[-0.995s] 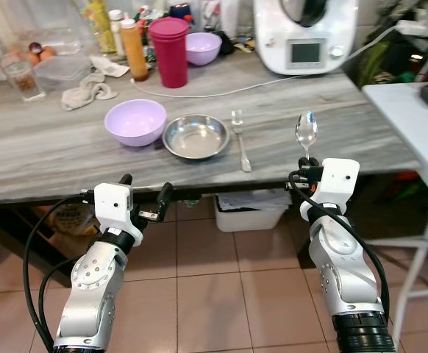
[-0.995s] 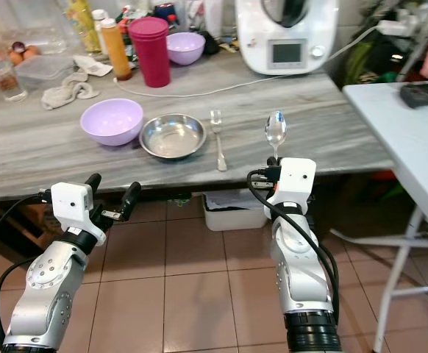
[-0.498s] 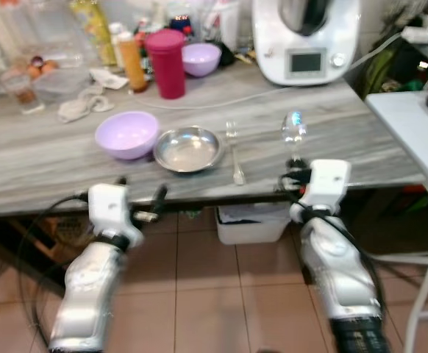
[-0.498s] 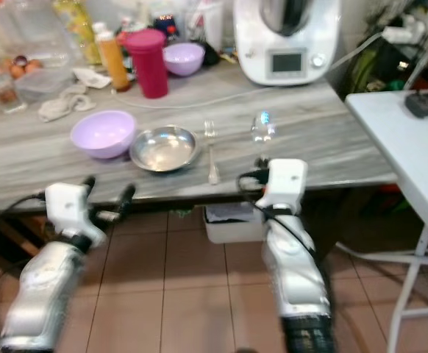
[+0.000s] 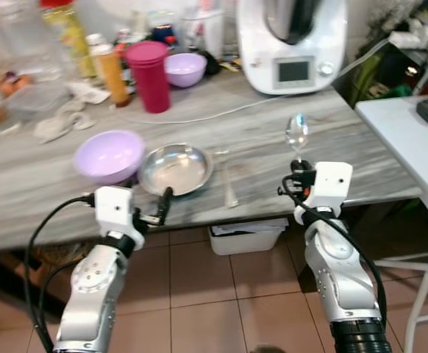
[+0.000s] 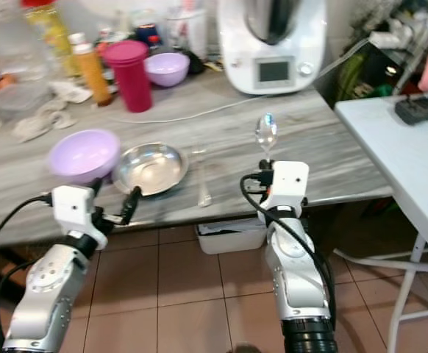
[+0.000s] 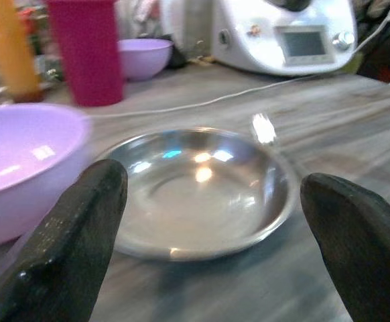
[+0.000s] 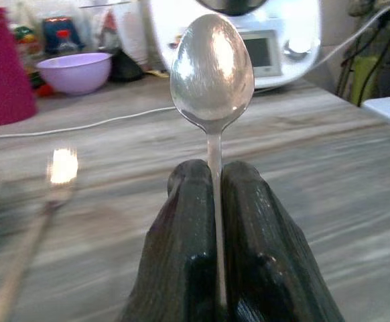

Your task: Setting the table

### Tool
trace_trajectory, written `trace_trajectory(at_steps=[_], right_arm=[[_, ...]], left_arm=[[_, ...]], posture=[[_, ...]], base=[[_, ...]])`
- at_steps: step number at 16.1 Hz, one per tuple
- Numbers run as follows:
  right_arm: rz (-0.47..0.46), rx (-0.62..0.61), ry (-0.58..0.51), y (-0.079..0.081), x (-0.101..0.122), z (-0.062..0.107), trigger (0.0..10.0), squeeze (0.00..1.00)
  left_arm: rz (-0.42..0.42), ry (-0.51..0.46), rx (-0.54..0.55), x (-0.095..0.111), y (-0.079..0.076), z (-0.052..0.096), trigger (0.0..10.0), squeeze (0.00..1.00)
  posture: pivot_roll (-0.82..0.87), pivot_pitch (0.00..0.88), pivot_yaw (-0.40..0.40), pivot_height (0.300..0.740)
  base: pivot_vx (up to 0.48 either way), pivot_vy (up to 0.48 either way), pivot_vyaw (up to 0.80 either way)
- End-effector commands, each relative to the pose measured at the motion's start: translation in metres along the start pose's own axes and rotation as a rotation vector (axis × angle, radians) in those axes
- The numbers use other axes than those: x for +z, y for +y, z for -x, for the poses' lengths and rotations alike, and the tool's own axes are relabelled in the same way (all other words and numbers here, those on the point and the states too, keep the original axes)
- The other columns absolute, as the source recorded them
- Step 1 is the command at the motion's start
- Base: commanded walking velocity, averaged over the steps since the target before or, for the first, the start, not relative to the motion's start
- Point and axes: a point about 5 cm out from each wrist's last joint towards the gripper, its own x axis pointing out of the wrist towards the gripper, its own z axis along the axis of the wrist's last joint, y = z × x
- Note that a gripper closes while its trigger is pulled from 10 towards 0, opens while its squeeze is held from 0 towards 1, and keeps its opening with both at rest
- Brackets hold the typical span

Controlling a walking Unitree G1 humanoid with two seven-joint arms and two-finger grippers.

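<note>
Right hand [image 8: 212, 201] around upright spoon [image 8: 212, 74].

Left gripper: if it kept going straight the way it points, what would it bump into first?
Probably something at the back of the table: the open left gripper points level, over the low steel bowl, though depth is hard to judge.

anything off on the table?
Mostly tidy. A white cable trails loose across the table behind the steel bowl, and a crumpled cloth lies at the far left. No spills visible.
</note>
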Motion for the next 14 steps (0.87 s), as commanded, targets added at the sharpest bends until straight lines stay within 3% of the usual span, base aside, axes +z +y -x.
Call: trace_trajectory(at_steps=[1, 4, 7, 9, 11, 14], right_arm=[[0.009, 0.005, -0.022, -0.001, 0.007, 0.0, 10.0, 0.0], [0.028, 0.017, -0.037, 0.0, 0.009, -0.001, 10.0, 0.0], [0.031, 0.016, -0.034, -0.001, 0.009, -0.001, 10.0, 0.0], [0.03, 0.019, -0.035, 0.0, 0.009, -0.001, 10.0, 0.0], [0.032, 0.024, -0.036, 0.001, 0.009, 0.0, 10.0, 0.0], [0.027, 0.02, -0.029, 0.0, 0.008, 0.001, 10.0, 0.0]], left_arm=[[-0.001, 0.004, -0.003, 0.0, -0.001, 0.0, 10.0, 0.0], [-0.01, 0.0, -0.01, 0.0, 0.001, 0.004, 10.0, 0.0], [-0.067, -0.019, 0.003, 0.004, 0.009, 0.013, 10.0, 0.0], [-0.097, -0.008, -0.02, 0.002, 0.007, 0.021, 10.0, 0.0], [-0.135, 0.012, -0.08, -0.003, 0.002, 0.036, 10.0, 0.0], [-0.139, 0.02, -0.105, -0.003, 0.009, 0.04, 10.0, 0.0]], posture=[[-0.16, 0.094, 0.041, 0.74], [-0.16, 0.092, 0.037, 0.74], [-0.16, 0.089, 0.034, 0.74], [-0.16, 0.088, 0.034, 0.74], [-0.16, 0.091, 0.033, 0.74], [-0.16, 0.094, 0.032, 0.74]], base=[[0.337, 0.0, 0.0], [0.325, 0.0, 0.0], [0.0, 0.0, 0.0], [0.0, 0.0, 0.0], [0.0, 0.0, 0.66], [0.0, 0.0, 0.67]])
